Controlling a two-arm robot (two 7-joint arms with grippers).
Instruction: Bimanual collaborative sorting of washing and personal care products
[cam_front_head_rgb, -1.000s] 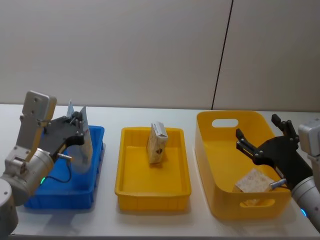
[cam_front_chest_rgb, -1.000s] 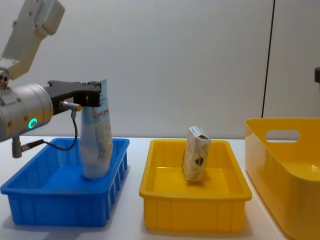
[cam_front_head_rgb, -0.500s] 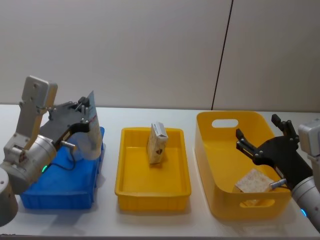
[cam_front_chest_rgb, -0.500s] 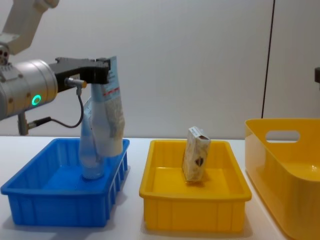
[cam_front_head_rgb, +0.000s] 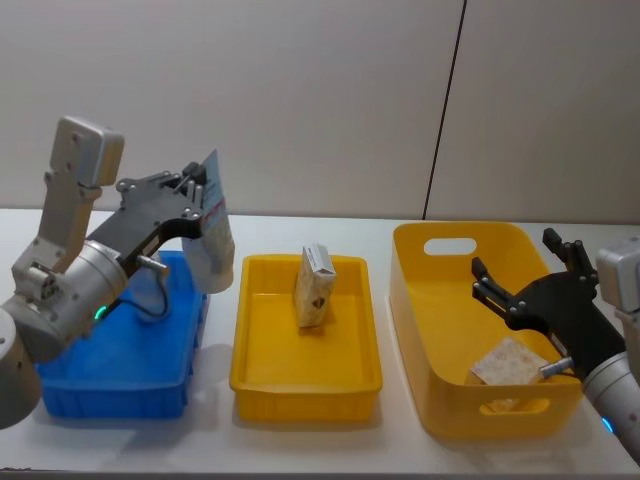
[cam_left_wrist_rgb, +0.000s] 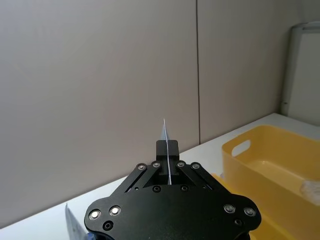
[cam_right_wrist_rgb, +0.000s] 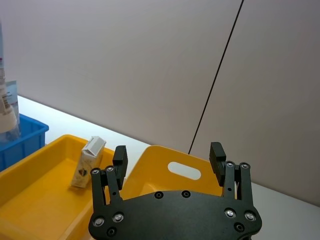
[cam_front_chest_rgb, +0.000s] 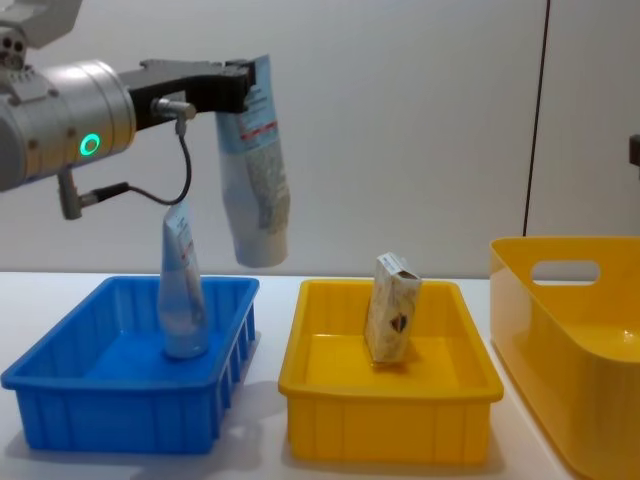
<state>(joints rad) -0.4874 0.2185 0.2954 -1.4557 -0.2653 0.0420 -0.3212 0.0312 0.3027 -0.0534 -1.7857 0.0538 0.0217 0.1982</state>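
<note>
While it hangs cap-down over the blue plastic bin's rim nearest the shallow yellow plastic tray, a pale blue-white squeeze tube is clamped by its crimped end in the left gripper. A second pale tube is stood in the blue bin, and a beige pack is propped upright in the tray. The right gripper is held with fingers spread over the deep yellow bin, where a whitish pack is laid.
</note>
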